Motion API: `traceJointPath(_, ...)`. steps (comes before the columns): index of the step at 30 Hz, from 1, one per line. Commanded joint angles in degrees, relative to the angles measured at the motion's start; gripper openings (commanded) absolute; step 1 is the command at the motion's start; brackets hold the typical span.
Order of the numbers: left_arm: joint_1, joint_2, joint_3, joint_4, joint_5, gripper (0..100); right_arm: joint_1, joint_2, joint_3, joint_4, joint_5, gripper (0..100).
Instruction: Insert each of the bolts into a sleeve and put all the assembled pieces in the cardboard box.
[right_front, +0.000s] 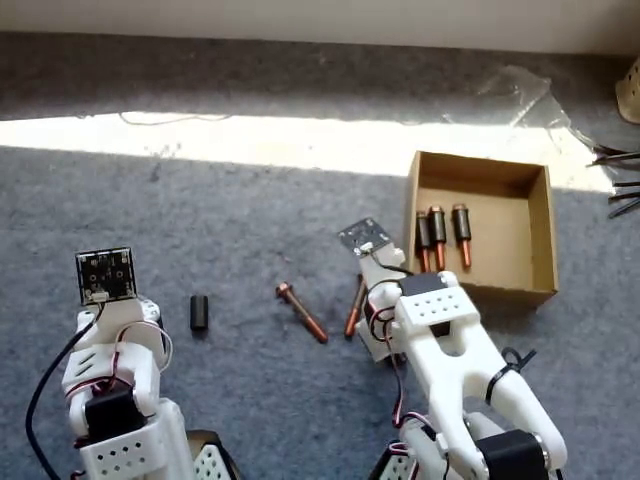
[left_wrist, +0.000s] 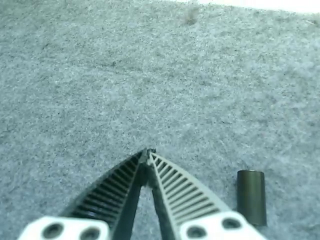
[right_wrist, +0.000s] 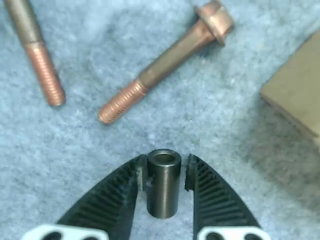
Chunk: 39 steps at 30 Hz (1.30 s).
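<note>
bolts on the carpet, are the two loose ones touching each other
Apart. The right wrist view shows bare carpet between the threaded ends of the flanged bolt and the other bolt.

cardboard box (right_front: 480, 168) far right on carpet (right_front: 250, 200); three assembled pieces (right_front: 440, 235) side by side inside, in its left half. first bolt (right_front: 301, 312) mid-scene, left of box. second bolt (right_front: 355, 306) between first bolt and box, just beside right arm. loose sleeve (right_front: 199, 312) left of both bolts, just right of left gripper (left_wrist: 148, 152). second sleeve (right_wrist: 163, 182) lying on its side between part-open jaws of right gripper (right_wrist: 165, 167), near both bolts.
</note>
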Motion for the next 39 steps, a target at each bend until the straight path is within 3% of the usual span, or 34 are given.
traceJointPath(1,-0.40,-0.75,-0.22,-1.05,-0.18,1,0.31,0.04,-0.92,-0.48,0.53,10.9)
traceJointPath(29,-0.40,-0.75,-0.22,-1.05,-0.18,1,0.57,0.04,2.59,-0.84,0.26,10.8)
traceJointPath(34,-0.40,-0.75,-0.22,-1.05,-0.18,1,0.57,0.04,2.42,-0.92,0.26,0.0)
traceJointPath(39,-0.40,-0.66,-0.22,-1.05,-0.18,1,0.57,0.04,2.07,-0.48,0.26,0.3)
